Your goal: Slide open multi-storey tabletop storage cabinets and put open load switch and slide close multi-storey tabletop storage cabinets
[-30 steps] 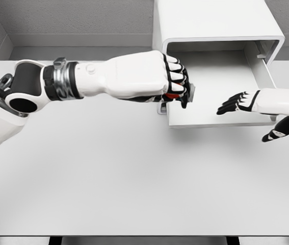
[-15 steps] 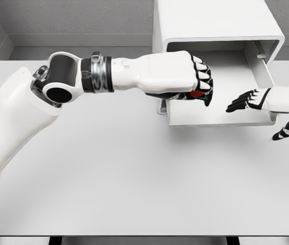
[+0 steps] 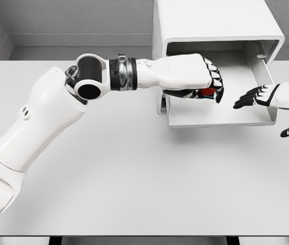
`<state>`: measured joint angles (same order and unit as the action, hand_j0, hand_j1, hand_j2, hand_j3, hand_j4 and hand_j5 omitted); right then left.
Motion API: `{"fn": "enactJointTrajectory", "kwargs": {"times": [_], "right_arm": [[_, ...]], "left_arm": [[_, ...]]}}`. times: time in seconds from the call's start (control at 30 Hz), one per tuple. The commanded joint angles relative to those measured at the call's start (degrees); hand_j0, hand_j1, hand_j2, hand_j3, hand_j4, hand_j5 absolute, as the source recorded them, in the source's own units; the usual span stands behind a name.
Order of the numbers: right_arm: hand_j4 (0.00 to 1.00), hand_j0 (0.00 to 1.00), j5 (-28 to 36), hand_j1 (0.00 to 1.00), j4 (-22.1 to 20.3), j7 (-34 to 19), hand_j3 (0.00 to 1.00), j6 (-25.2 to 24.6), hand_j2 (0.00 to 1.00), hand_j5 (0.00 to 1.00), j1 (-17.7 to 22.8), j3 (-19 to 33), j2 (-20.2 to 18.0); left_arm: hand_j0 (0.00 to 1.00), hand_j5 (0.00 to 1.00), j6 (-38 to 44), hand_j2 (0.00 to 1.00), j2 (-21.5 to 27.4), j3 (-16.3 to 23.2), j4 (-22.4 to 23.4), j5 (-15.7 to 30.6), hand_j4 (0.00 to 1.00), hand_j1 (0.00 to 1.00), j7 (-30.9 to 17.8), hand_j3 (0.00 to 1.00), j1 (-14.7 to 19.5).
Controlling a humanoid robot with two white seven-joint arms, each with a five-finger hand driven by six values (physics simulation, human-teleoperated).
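white storage cabinet [image 3: 210,20]: stands at the far edge of the table [image 3: 134,178], right of centre; rounded shell, front open.
drawer [image 3: 220,118]: slid out toward the robot, floor and low side walls exposed; a small handle shows at its left front corner.
left hand [image 3: 198,79]: arm enters from the lower left and reaches across the table, the hand over the drawer's left half; fingers [image 3: 214,81] curled tight into a fist, clamped on the load switch.
load switch [image 3: 207,92]: only a red patch shows under the curled fingers, above the drawer floor; whether it touches the floor cannot be told.
right hand [image 3: 259,97]: arm enters from the right edge, the hand at the drawer's right side; fingers stretched out and apart, holding nothing, thumb hanging lower beyond the drawer's front corner.
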<state>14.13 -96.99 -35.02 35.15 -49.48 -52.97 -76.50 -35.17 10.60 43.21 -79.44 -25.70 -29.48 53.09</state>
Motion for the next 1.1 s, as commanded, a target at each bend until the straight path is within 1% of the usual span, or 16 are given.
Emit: {"fn": "enactJointTrajectory", "kwargs": {"times": [0.0, 0.03, 0.1, 0.23, 0.27, 0.37, 0.4, 0.43, 0.53, 0.73, 0.8, 0.83, 0.87, 1.03, 1.07], "right_arm": [[1.00, 1.00, 0.4, 1.00, 0.0, 0.0, 1.00, -0.2, 1.00, 1.00, 0.1, 0.1, -0.1], [1.00, 1.00, 0.4, 1.00, 0.0, 0.0, 1.00, -0.2, 1.00, 1.00, 0.0, 0.1, -0.1], [1.00, 1.00, 0.4, 1.00, 0.0, 0.0, 1.00, -0.2, 1.00, 1.00, 0.0, 0.1, -0.1], [1.00, 1.00, 0.4, 1.00, 0.0, 0.0, 1.00, -0.2, 1.00, 1.00, 0.0, 0.1, -0.3], [1.00, 1.00, 0.4, 1.00, 0.0, 0.0, 1.00, -0.2, 1.00, 1.00, 0.0, 0.1, -0.8], [1.00, 1.00, 0.4, 1.00, 0.0, 0.0, 1.00, -0.2, 1.00, 1.00, -0.1, 0.1, -0.8], [1.00, 1.00, 0.4, 1.00, 0.0, 0.0, 1.00, -0.2, 1.00, 1.00, -0.1, 0.1, -0.8], [1.00, 1.00, 0.4, 1.00, 0.0, 0.0, 1.00, -0.2, 1.00, 1.00, -0.1, 0.1, -0.8], [1.00, 1.00, 0.4, 1.00, 0.0, 0.0, 1.00, -0.2, 1.00, 1.00, 0.0, 0.1, -0.8], [1.00, 1.00, 0.4, 1.00, 0.0, 0.0, 1.00, -0.2, 1.00, 1.00, -0.2, 0.1, -1.4], [1.00, 1.00, 0.4, 1.00, -0.1, 0.0, 1.00, -0.2, 1.00, 1.00, -0.2, 0.1, -1.3], [1.00, 1.00, 0.4, 1.00, -0.2, 0.0, 1.00, -0.2, 1.00, 1.00, -0.2, 0.1, -1.1], [1.00, 1.00, 0.4, 1.00, -0.2, 0.0, 1.00, -0.2, 1.00, 1.00, -0.2, 0.1, -1.0], [1.00, 1.00, 0.4, 1.00, -0.2, 0.0, 1.00, -0.2, 1.00, 1.00, -0.3, 0.1, -0.8], [1.00, 1.00, 0.4, 1.00, -0.2, 0.0, 1.00, -0.2, 1.00, 1.00, -0.3, 0.1, -0.8]], "left_arm": [[0.52, 0.52, 0.2, 0.52, -1.1, 0.1, 1.1, -0.5, 0.52, 0.52, 0.0, 0.52, 0.0], [0.54, 0.54, 0.2, 0.54, -1.5, 0.1, 1.2, -0.8, 0.54, 0.54, 0.0, 0.54, 0.0], [0.64, 0.64, 0.2, 0.64, -1.5, 0.1, 1.9, -1.7, 0.64, 0.64, 0.0, 0.64, 0.0], [0.69, 0.69, 0.2, 0.69, -1.6, 0.1, 2.0, -2.6, 0.69, 0.69, 0.0, 0.69, 0.1], [0.71, 0.71, 0.2, 0.71, -1.7, 0.1, 2.0, -2.6, 0.71, 0.71, 0.0, 0.71, 0.2], [0.72, 0.72, 0.2, 0.72, -1.7, 0.2, 2.0, -2.6, 0.72, 0.72, 0.0, 0.72, 0.4], [0.75, 0.75, 0.2, 0.75, -1.6, 0.1, 2.0, -2.6, 0.75, 0.75, 0.1, 0.75, 0.4], [0.83, 0.83, 0.2, 0.83, -1.6, 0.1, 2.0, -2.6, 0.83, 0.83, 0.1, 0.83, 0.5], [0.93, 0.93, 0.2, 0.93, -1.6, 0.1, 1.9, -2.3, 0.93, 0.93, 0.2, 0.93, 1.0], [0.93, 0.93, 0.2, 0.93, -1.2, 0.3, 1.1, -0.4, 0.93, 0.93, 0.4, 0.93, 1.2], [0.93, 0.93, 0.2, 0.93, -0.8, 0.3, -0.5, 0.6, 0.93, 0.93, 0.4, 0.93, 1.1], [0.93, 0.93, 0.2, 0.93, -0.1, 0.4, -0.5, 1.3, 0.93, 0.93, 0.4, 0.93, 1.1], [0.93, 0.93, 0.2, 0.93, 0.3, 1.6, -1.6, 2.1, 0.93, 0.93, 0.4, 0.93, 1.2], [0.93, 0.93, 0.2, 0.93, 3.7, 1.6, -5.6, 4.6, 0.93, 0.93, 0.5, 0.93, 1.3], [0.93, 0.93, 0.2, 0.93, 3.8, 1.6, -5.7, 4.6, 0.93, 0.93, 0.5, 0.93, 1.3]]}}
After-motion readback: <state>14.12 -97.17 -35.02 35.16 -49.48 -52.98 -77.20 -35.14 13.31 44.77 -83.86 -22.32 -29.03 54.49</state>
